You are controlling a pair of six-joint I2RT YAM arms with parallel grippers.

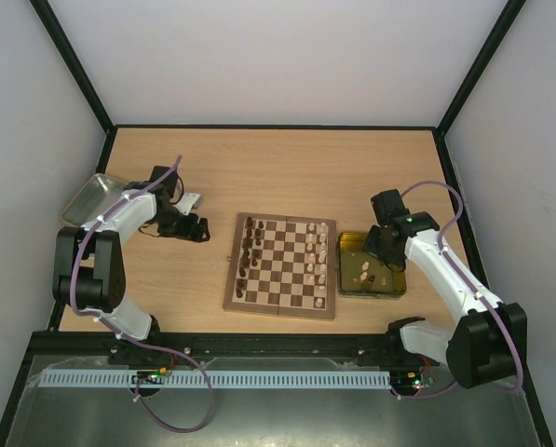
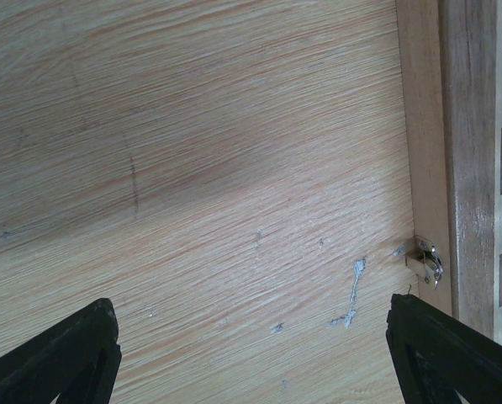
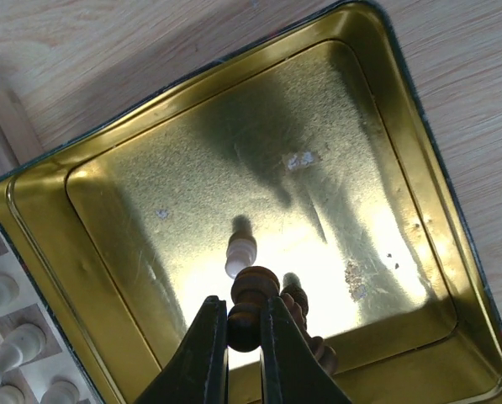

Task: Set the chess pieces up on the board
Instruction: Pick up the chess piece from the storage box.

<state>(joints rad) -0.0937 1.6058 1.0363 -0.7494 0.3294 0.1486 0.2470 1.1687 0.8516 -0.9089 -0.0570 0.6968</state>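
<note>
The board lies mid-table, with dark chess pieces lined along its left side and pale ones along its right. My right gripper hangs over the yellowish tray and is shut on a dark brown chess piece. Below it in the tray lie a pale piece and another dark piece. In the top view the right gripper is above that tray. My left gripper is open over bare table just left of the board's edge, holding nothing.
A grey metal tray sits at the far left behind the left arm. A small metal clasp sticks out from the board's side close to my left gripper's right finger. Pale pieces on the board show left of the yellowish tray.
</note>
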